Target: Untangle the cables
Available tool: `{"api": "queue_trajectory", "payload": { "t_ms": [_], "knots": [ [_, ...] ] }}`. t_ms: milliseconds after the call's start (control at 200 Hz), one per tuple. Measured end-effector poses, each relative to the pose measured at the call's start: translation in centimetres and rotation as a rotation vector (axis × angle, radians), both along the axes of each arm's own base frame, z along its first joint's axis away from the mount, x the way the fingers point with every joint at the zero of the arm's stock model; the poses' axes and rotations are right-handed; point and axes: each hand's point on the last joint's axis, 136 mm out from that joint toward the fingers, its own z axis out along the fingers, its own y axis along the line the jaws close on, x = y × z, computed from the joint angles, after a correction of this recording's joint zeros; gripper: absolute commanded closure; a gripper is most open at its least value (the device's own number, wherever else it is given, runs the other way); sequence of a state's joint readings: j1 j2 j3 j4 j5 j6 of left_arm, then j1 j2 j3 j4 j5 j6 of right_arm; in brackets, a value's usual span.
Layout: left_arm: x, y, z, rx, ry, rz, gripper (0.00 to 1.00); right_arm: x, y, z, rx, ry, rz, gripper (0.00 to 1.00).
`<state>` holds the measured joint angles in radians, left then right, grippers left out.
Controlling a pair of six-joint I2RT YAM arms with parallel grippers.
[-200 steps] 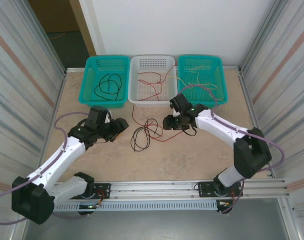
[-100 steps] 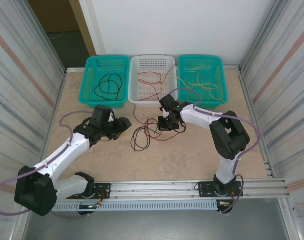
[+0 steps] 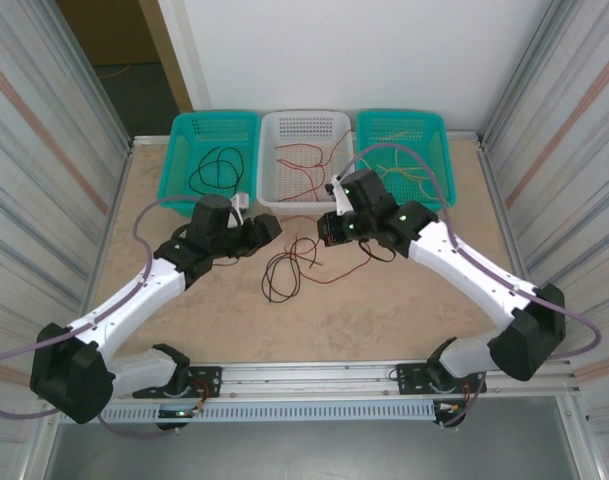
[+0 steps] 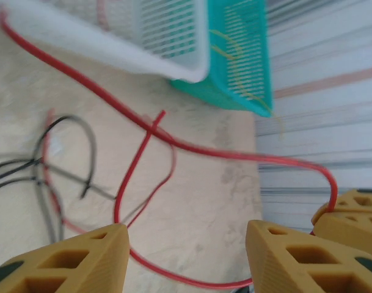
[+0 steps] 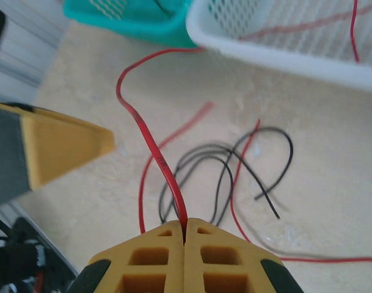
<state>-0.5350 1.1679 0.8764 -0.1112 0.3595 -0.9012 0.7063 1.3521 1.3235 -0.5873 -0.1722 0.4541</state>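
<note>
Baskets, three, are sitting in one row: one left teal basket (image 3: 176,165), one white basket (image 3: 306,116), one right teal basket (image 3: 445,165). Arms, two, are reaching in: left arm (image 3: 124,305) and right arm (image 3: 464,265), each carrying one gripper, left gripper (image 4: 186,229) and right gripper (image 5: 184,226). The cables (image 3: 287,268) are showing in three colours, lying as one tangle on the table (image 3: 384,320) plus one lot per basket, with strands overlapping beyond a firm count.

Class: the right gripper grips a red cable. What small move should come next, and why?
Probably raise the right gripper slowly: it is shut on the red cable, and black cables lie looped with red strands on the table, so lifting should separate them.
</note>
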Motion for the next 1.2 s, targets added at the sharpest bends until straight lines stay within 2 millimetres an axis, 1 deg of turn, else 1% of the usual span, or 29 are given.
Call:
{"api": "queue_trajectory", "payload": {
  "t_ms": [105,170,271,361,466,546,671,792,857,1002,1202],
  "knots": [
    [0.1,-1.4,3.8,-0.023,-0.135,-0.060,0.44,0.3,0.1,4.1,0.061,-0.069,-0.001,1.00],
    [-0.1,-2.3,6.1,-0.030,-0.220,-0.101,0.41,0.4,0.1,6.1,0.097,-0.101,0.000,1.00],
    [-0.4,-3.0,9.0,-0.031,-0.324,-0.147,0.39,0.5,-0.4,8.2,0.151,-0.128,-0.005,1.00],
    [-0.6,-3.3,10.5,-0.028,-0.385,-0.179,0.39,0.8,-1.0,9.2,0.194,-0.130,-0.018,1.00],
    [-0.8,-4.1,10.7,-0.019,-0.409,-0.221,0.40,1.3,-1.3,10.2,0.250,-0.126,-0.032,1.00],
    [-1.2,-5.5,10.0,-0.003,-0.413,-0.271,0.40,1.6,-1.5,10.8,0.292,-0.125,-0.043,1.00],
    [-2.5,-7.7,8.6,0.013,-0.403,-0.362,0.41,2.1,-1.8,11.6,0.348,-0.117,-0.055,1.00],
    [-3.1,-8.5,8.1,0.006,-0.390,-0.402,0.42,2.6,-2.1,12.5,0.395,-0.116,-0.068,1.00],
    [-3.1,-8.6,8.2,-0.003,-0.393,-0.408,0.45,2.9,-2.3,13.0,0.423,-0.117,-0.076,1.00],
    [-3.1,-9.2,9.0,-0.050,-0.408,-0.422,0.57,3.5,-2.5,13.8,0.480,-0.120,-0.093,1.00],
    [-3.0,-10.0,9.2,-0.086,-0.397,-0.429,0.68,4.2,-2.8,13.6,0.526,-0.099,-0.126,1.00]
  ]
}}
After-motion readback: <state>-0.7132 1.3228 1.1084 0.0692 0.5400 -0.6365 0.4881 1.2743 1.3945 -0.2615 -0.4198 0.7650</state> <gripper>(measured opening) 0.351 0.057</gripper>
